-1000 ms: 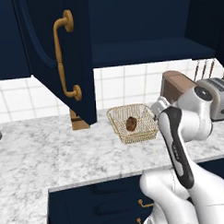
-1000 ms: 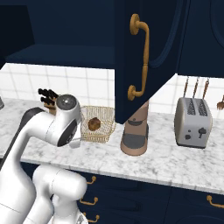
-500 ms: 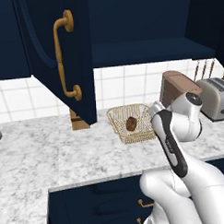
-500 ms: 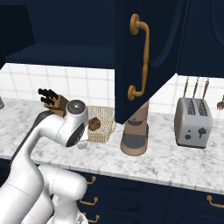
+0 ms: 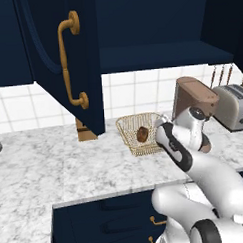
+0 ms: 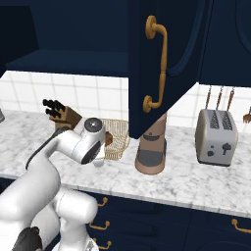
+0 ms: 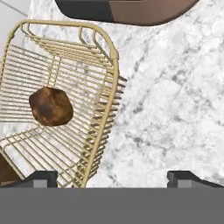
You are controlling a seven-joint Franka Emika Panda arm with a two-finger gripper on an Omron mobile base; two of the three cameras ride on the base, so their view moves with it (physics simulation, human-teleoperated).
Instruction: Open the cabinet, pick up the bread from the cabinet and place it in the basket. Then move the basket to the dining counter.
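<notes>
A brown coffee machine (image 6: pixel 151 152) stood on the marble counter (image 6: pixel 196 179); a silver toaster (image 6: pixel 215 137) stood to its right, a knife block (image 6: pixel 63 115) well left.

A kitchen: marble counter (image 5: pixel 55 171); toaster (image 6: pixel 215 137); knife block (image 6: pixel 63 115).

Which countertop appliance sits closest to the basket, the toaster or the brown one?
The brown appliance: it stands right beside the basket. The silver toaster stands beyond it, farther along the counter.
</notes>
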